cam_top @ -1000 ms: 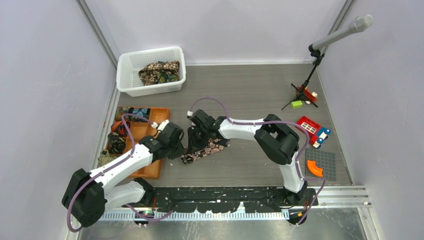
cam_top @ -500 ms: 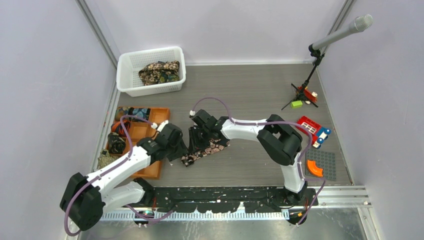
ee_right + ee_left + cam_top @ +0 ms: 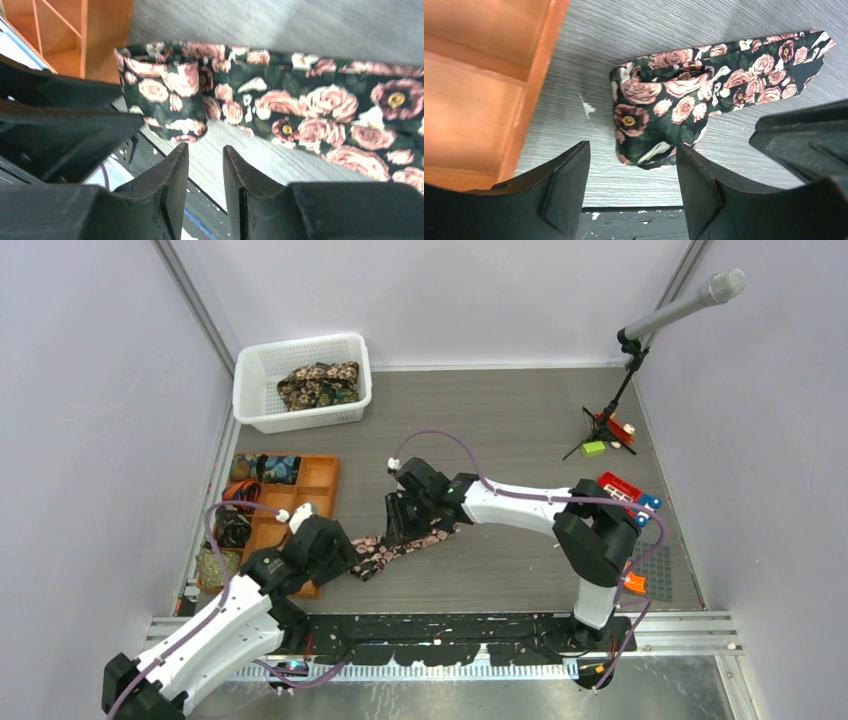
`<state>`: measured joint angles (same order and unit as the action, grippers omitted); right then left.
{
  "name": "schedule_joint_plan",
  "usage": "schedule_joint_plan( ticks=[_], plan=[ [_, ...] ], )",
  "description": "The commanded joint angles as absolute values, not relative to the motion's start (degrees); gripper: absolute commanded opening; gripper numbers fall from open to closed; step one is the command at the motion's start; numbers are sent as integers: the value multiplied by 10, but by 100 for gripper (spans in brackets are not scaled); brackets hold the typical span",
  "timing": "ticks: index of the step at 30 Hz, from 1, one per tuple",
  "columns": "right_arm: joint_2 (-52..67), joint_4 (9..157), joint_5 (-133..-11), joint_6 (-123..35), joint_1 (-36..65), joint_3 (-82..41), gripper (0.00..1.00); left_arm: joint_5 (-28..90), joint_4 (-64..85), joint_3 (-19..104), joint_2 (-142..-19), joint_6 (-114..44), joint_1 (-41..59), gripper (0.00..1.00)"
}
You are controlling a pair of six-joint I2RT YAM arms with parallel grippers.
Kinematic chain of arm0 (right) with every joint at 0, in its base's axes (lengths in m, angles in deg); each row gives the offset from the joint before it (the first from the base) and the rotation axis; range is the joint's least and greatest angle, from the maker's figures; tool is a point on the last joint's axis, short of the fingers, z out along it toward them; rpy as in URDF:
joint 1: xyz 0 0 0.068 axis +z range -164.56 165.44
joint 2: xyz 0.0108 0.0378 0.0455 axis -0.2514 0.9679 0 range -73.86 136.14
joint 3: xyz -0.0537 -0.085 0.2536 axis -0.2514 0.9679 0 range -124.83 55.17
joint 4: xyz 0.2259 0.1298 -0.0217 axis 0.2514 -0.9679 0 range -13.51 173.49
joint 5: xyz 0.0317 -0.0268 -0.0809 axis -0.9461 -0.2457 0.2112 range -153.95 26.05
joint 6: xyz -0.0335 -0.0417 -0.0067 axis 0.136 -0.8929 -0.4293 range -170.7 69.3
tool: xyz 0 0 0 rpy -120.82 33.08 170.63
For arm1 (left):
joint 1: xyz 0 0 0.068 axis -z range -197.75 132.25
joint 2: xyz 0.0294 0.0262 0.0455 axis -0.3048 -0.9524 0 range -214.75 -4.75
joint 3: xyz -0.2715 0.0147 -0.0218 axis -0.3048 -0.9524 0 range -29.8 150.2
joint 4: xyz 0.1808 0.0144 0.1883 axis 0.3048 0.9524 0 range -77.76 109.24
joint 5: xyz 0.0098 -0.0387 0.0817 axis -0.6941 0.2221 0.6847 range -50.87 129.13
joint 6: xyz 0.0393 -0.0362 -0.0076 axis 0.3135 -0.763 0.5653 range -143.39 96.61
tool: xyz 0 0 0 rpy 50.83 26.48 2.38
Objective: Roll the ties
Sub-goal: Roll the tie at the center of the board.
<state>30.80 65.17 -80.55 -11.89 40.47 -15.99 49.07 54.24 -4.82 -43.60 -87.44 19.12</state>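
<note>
**Floral tie [image 3: 385,552] on table, one end loosely rolled**

- The tie is black with pink roses. It lies flat on the grey table [image 3: 500,430] between the two arms and runs from near left to far right.
- Its near-left end is doubled over into a loose, untidy roll, just beside the right wall of the orange tray [image 3: 322,480].
- Left gripper [image 3: 633,150]: the jaws stand wide apart and clamp nothing. The rolled end sits at the fingertips.
- Right gripper [image 3: 205,149]: the jaws are parted by a narrow gap with bare table showing through, and nothing is held. In the top view it stands over the tie's far-right stretch; whether it touches the tie cannot be told.
- The tray's left compartments hold several bundles of patterned fabric [image 3: 275,468].
- More patterned ties [image 3: 318,385] are heaped in the white basket [image 3: 255,390] at far left.
- A microphone stand [image 3: 625,390] and toy bricks [image 3: 625,502] sit at the right, well apart from the tie.
</note>
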Motion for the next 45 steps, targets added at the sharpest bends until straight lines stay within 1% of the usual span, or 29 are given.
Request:
schedule_joint_plan(
  ticks=[1, 3, 8, 16, 20, 23, 28, 34, 40, 45],
  plan=[
    [259, 651, -771, -126, 448, -120, 36, 546, 612, -23, -402, -854, 193, 66],
    [252, 665, -759, -120, 472, -101, 35, 560, 613, -3, -410, -834, 193, 66],
    [258, 724, -731, -82, 511, -55, 30, 582, 595, 77, -508, -762, 186, 61],
    [289, 804, -649, -59, 554, -33, 18, 471, 548, 184, -728, -632, 89, 47],
    [302, 850, -641, -54, 561, -26, 10, 445, 543, 218, -815, -600, 74, 45],
    [315, 866, -620, -55, 563, -29, 7, 435, 550, 238, -868, -590, 70, 44],
    [329, 888, -611, -55, 566, -29, 3, 424, 558, 247, -905, -586, 67, 43],
    [339, 904, -580, -55, 566, -32, 0, 413, 567, 230, -908, -600, 67, 43],
    [348, 931, -561, -52, 566, -37, 0, 372, 552, 200, -903, -630, 67, 42],
    [342, 943, -527, -43, 566, -38, 0, 363, 545, 179, -892, -670, 67, 42]
  ],
)
